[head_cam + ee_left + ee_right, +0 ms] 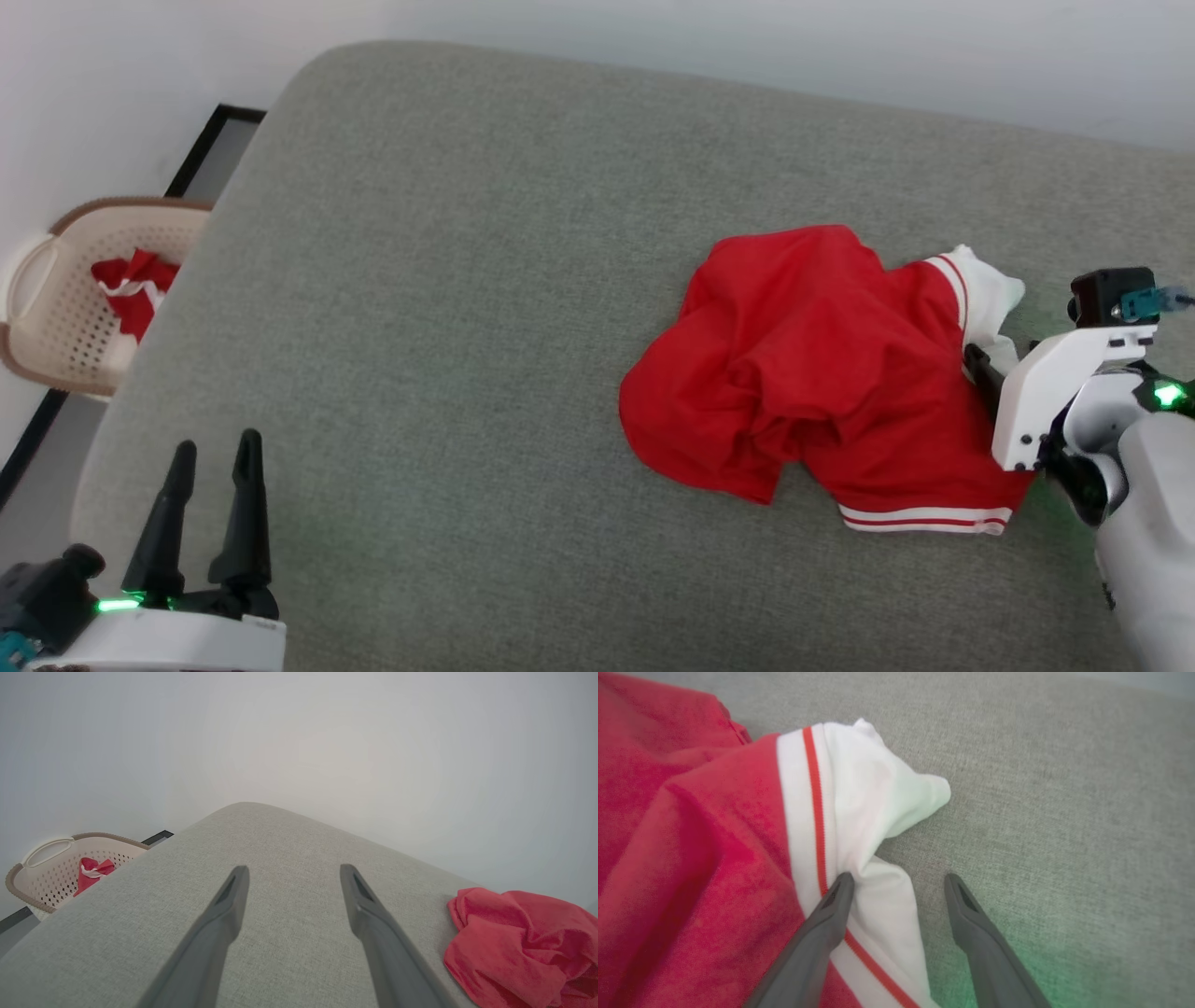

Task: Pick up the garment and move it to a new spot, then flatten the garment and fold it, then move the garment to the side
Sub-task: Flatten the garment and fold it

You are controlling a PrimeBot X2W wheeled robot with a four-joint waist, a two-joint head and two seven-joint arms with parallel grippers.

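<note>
— Setting?
— Domestic room, probably a laundry or bedroom corner.
— Evidence?
— Grey cloth-covered table top; perforated beige laundry basket (56,317) holding red clothing (135,280); plain pale wall (840,47); dark skirting strip (201,149).

Grey woven-cloth table top (448,308): occupies the centre, with a rounded corner at 11 o'clock. Beige perforated laundry basket (65,327): at 9 o'clock, just beside the table edge, holding a crumpled red-and-white cloth (135,285). White wall (747,37): 12 o'clock.
</note>
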